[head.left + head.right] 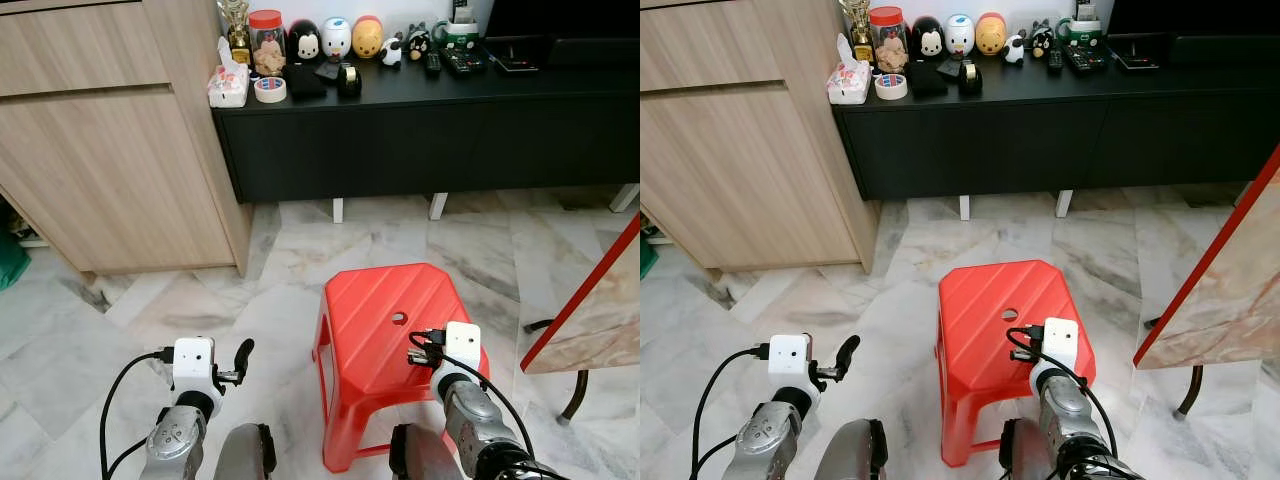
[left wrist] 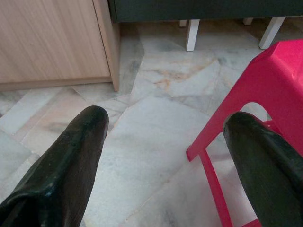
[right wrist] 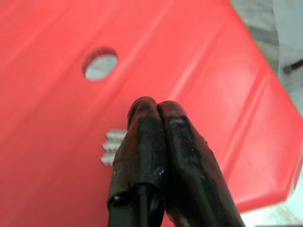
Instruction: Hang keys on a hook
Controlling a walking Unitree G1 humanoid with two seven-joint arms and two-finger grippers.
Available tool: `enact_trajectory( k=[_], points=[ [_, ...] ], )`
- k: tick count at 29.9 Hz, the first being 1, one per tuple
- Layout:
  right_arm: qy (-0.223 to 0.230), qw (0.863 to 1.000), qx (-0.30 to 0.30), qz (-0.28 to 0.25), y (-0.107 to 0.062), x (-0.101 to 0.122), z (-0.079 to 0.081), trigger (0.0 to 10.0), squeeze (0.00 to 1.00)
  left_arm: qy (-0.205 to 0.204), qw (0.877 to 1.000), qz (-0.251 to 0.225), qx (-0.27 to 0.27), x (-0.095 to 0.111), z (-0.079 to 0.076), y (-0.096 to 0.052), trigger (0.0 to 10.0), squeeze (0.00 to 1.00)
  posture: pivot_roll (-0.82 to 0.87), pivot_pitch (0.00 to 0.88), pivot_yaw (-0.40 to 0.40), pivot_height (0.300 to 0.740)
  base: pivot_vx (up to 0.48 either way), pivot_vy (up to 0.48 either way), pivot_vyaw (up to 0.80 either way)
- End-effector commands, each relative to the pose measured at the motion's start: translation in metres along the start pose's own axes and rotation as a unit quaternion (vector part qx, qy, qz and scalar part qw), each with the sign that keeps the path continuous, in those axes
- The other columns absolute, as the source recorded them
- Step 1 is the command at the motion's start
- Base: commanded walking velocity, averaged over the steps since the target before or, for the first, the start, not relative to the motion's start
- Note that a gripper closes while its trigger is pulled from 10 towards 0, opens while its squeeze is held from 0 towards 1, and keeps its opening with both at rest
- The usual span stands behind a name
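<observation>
Wooden cabinet (image 1: 110,150): stands at the left, its side against the end of the black sideboard.
Left gripper (image 2: 165,156): low at the left over the marble floor (image 1: 250,290), fingers spread wide apart with nothing between them; the red stool's leg lies just beside one finger.
Black sideboard (image 1: 420,130): runs along the back wall on white legs; on its top, left to right, a tissue pack (image 1: 228,85), a roll of tape (image 1: 270,89), a red-lidded jar (image 1: 266,40), round toy figures (image 1: 337,38) and remote controls (image 1: 462,60).
Red stool (image 1: 395,330): in the middle of the floor, a round hole in its seat.
Right gripper (image 3: 158,142): above the stool seat, fingers pressed together, gripping nothing.
Keys: a toothed silver edge shows beside the right gripper's fingertips.
Red-edged board (image 1: 590,310): leans in at the far right.
</observation>
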State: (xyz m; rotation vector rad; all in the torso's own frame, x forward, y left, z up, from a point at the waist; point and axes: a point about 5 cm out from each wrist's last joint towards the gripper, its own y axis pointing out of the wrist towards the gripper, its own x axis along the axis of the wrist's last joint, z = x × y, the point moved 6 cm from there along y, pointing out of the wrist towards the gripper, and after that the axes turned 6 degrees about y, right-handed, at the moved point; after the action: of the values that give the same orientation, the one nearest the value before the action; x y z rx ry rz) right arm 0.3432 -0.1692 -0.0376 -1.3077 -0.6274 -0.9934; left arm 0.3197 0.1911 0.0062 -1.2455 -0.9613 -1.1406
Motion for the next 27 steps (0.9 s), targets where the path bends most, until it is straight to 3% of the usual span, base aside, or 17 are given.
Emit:
enact_trajectory(
  k=[1,2,6,11,20,21,22,27],
  points=[
    [0.008,1.000,0.005,-0.017,0.001,0.008,0.003,10.0,0.66,0.009,1.000,0.013,-0.002,-0.006,0.002,-0.001,10.0,0.00,0.08,0.072,0.018,0.597,0.000,0.000,0.00],
    [0.004,1.000,0.005,-0.017,0.001,0.008,0.003,10.0,1.00,0.009,1.000,0.014,-0.002,-0.006,0.002,-0.001,10.0,0.00,0.08,0.072,0.018,0.597,0.000,0.000,0.00],
    [-0.012,1.000,0.013,-0.024,0.000,0.009,0.006,10.0,1.00,0.009,1.000,0.014,-0.001,-0.006,0.002,-0.001,10.0,0.00,0.08,0.072,0.018,0.597,0.000,0.000,0.00],
    [-0.043,0.999,0.023,-0.007,-0.003,-0.006,0.009,10.0,1.00,0.009,1.000,0.015,-0.002,-0.007,0.002,-0.002,10.0,0.00,0.08,0.072,0.018,0.597,0.000,0.000,0.00],
    [-0.050,0.999,0.012,0.011,-0.005,-0.015,0.003,10.0,1.00,0.008,1.000,0.014,-0.002,-0.007,0.001,-0.001,10.0,0.00,0.07,0.079,0.018,0.597,0.000,0.000,0.00],
    [-0.053,0.999,0.007,0.009,-0.004,-0.013,0.002,10.0,0.57,0.008,1.000,0.014,-0.002,-0.007,0.001,-0.001,10.0,0.00,0.08,0.079,0.016,0.597,0.000,0.000,0.00],
    [-0.052,0.999,0.005,0.007,-0.004,-0.011,0.002,10.0,0.00,0.008,1.000,0.014,-0.002,-0.007,0.001,-0.001,10.0,0.00,0.08,0.079,0.016,0.597,0.000,0.000,0.00],
    [-0.050,0.999,0.003,0.003,-0.003,-0.007,0.001,10.0,0.00,0.007,1.000,0.015,-0.001,-0.007,0.002,-0.001,10.0,0.00,0.08,0.079,0.016,0.597,0.000,0.000,0.00]
  ],
)
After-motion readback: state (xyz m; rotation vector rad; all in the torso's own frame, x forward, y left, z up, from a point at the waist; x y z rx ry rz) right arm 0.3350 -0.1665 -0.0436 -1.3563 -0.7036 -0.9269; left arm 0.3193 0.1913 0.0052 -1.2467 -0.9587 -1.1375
